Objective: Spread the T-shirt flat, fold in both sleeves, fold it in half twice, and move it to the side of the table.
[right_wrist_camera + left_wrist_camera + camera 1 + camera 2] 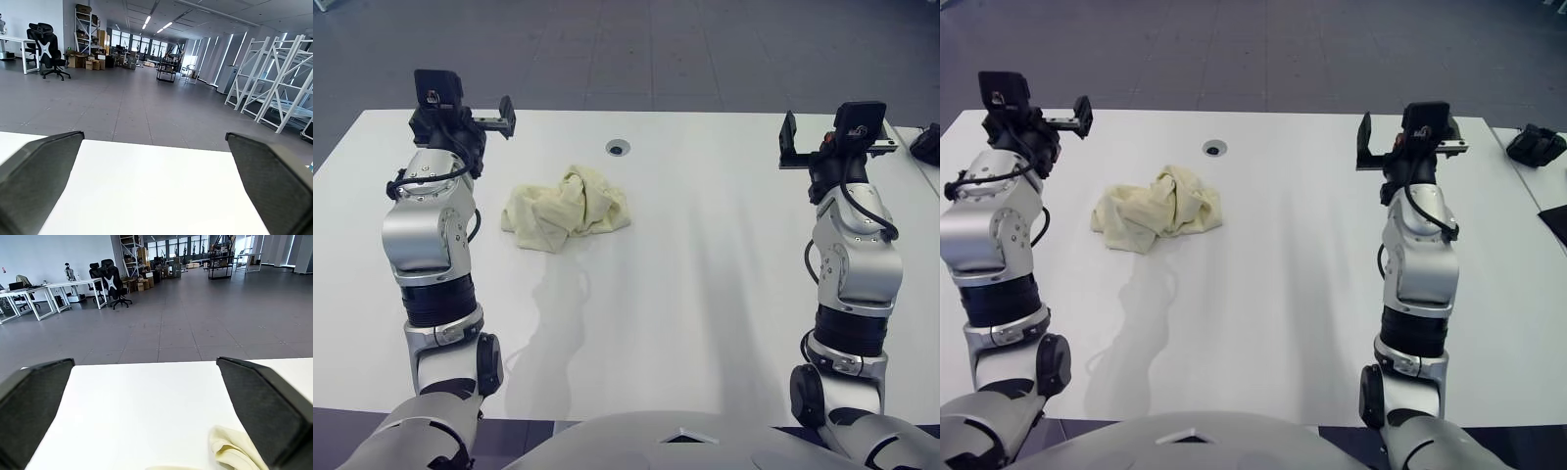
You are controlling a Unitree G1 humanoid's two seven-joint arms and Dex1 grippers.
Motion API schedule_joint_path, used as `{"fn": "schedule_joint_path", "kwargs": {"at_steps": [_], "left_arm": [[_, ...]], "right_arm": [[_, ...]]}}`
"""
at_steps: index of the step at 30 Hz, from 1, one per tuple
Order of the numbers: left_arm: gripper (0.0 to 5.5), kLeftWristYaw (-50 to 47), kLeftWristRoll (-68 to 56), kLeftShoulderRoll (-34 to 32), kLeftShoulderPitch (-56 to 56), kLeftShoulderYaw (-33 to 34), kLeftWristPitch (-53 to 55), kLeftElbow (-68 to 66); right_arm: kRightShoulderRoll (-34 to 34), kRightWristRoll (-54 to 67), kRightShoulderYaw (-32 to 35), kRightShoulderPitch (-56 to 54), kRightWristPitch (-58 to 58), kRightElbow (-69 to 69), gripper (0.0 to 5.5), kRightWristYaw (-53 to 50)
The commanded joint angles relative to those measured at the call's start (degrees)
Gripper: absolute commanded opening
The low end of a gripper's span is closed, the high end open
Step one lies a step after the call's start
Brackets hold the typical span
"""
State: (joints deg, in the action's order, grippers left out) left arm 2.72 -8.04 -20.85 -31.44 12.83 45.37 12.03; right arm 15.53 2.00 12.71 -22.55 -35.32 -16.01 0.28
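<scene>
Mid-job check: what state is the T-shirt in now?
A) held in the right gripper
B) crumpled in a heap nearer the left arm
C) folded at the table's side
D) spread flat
B: the T-shirt lies bunched on the table, apart from the open left gripper.

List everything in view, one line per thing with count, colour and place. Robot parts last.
Table: one, white, under both arms.
T-shirt: one, pale yellow, crumpled in a heap on the table, left of centre.
Cable hole: one, grey-rimmed, in the tabletop just beyond the T-shirt.
Black objects: two, on a neighbouring surface at far right; cannot tell what they are.
Office chairs: at least two, black, by desks in the room behind.
Shelving racks: white, in the room behind.
Left gripper: one, black, jaws open, over the table's far left.
Right gripper: one, black, jaws open, over the table's far right.
</scene>
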Motion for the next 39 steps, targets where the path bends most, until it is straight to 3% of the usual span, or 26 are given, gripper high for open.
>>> {"fn": "schedule_joint_path", "kwargs": {"at_steps": [1, 10, 39], "left_arm": [[5.40, 0.0, 0.7, 0.3, 0.5, -1.1, 0.4, 0.4], [5.40, -1.4, -0.1, 3.2, 3.5, -1.1, 0.5, 3.6], [5.40, -0.1, 0.6, 2.6, 5.1, -3.8, 2.1, 5.8]], "right_arm": [[0.3, 2.5, -0.1, -1.6, -1.7, 0.7, 5.37, 2.5], [1.3, 2.3, -0.9, -0.9, -4.1, 4.1, 5.37, 3.9], [-1.6, 2.0, -2.8, 2.3, -2.3, 2.1, 5.37, 2.9]]}}
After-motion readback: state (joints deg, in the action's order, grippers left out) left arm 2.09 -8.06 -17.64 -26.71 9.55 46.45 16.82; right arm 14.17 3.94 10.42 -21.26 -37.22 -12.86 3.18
